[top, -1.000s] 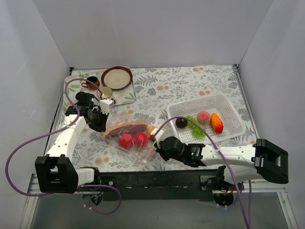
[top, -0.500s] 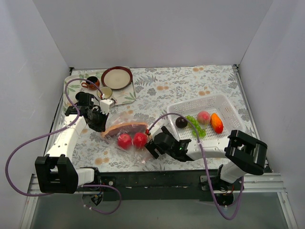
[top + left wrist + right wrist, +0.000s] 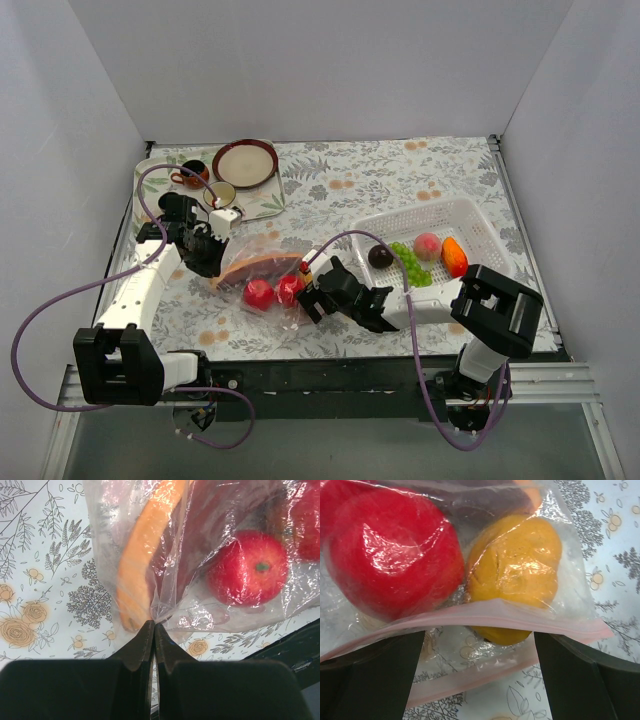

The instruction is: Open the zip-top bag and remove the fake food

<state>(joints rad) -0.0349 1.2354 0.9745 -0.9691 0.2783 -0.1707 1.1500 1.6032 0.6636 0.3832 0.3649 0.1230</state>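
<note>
The zip-top bag [image 3: 268, 278] lies on the flowered cloth left of centre, and its two pink zip strips [image 3: 470, 621] stand apart. Inside it I see fake food: red fruits [image 3: 272, 292], a yellow-orange fruit [image 3: 515, 570] poking out between the strips, and a long orange-brown piece [image 3: 145, 550]. My left gripper [image 3: 152, 625] is shut on a pinch of plastic at the bag's far-left corner. At the bag's mouth, my right gripper [image 3: 479, 635] stands open, with a finger on either side of the yellow fruit. In the top view the left gripper [image 3: 215, 260] and right gripper [image 3: 308, 290] flank the bag.
A white mesh basket [image 3: 470, 215] at the right holds a dark ball [image 3: 380, 257], green grapes [image 3: 410, 266], a peach [image 3: 428, 245] and an orange piece [image 3: 455, 257]. A tray [image 3: 150, 160] at the back left carries a brown-rimmed plate [image 3: 245, 162] and three cups [image 3: 222, 193].
My right arm has swung left to the bag's mouth and its gripper has opened. The bag has shifted slightly left. The left gripper has kept its hold.
</note>
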